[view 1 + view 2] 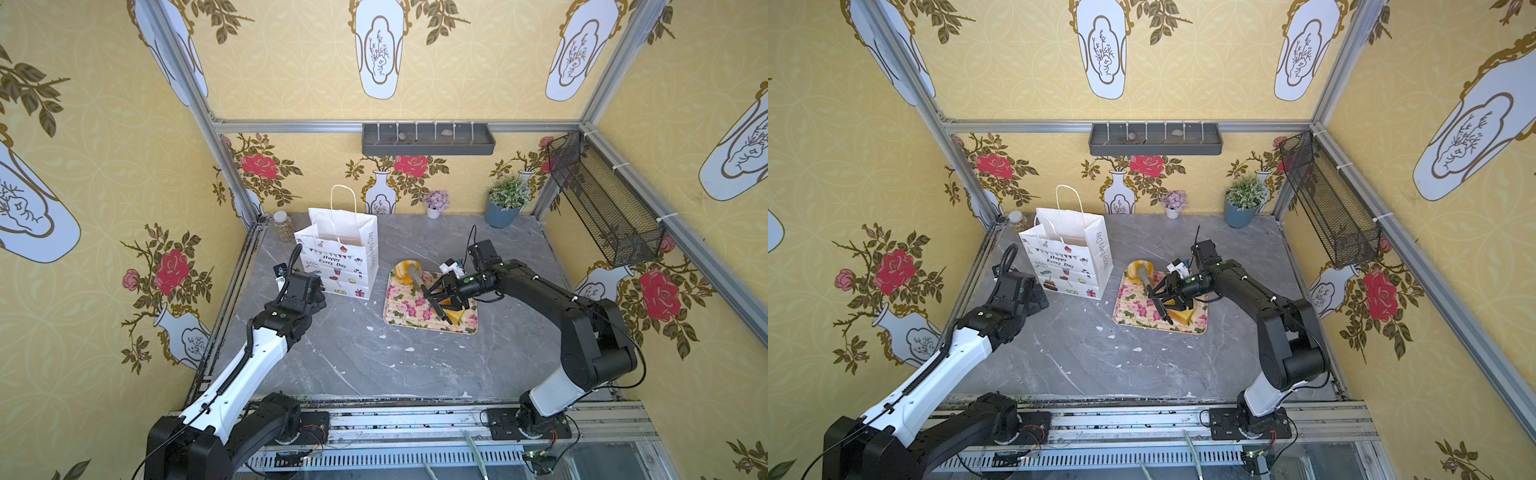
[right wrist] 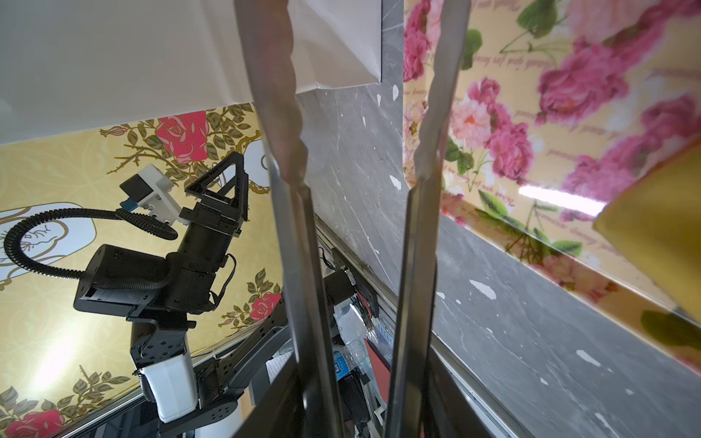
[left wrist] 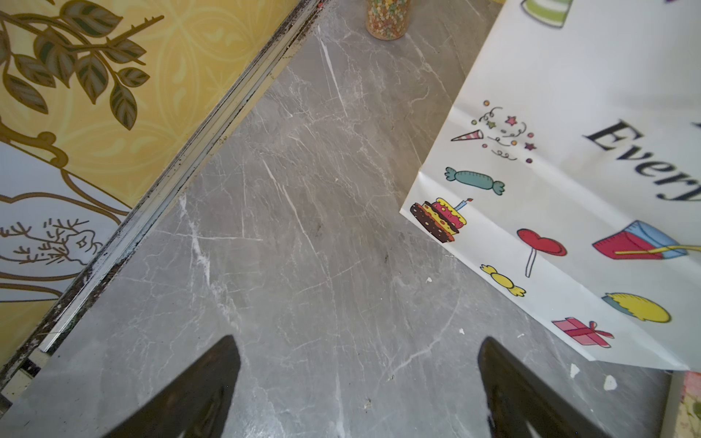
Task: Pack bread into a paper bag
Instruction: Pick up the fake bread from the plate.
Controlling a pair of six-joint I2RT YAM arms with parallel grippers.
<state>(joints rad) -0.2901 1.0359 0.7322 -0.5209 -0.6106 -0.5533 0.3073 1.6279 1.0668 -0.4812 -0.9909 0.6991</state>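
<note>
Right claw (image 1: 438, 296) clenched on metal tongs (image 2: 288, 227), above floral tray (image 1: 405, 309). Yellow bun (image 1: 404, 268) at tray's far corner; yellow toast (image 1: 457, 316) on tray beneath claw. Left claw (image 3: 356, 349) released, beside upright paper bag (image 1: 336, 259).

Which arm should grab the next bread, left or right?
Probably right: the right gripper holds the tongs over the floral tray with the yellow toast; the left gripper hangs open, empty, by the paper bag.
</note>
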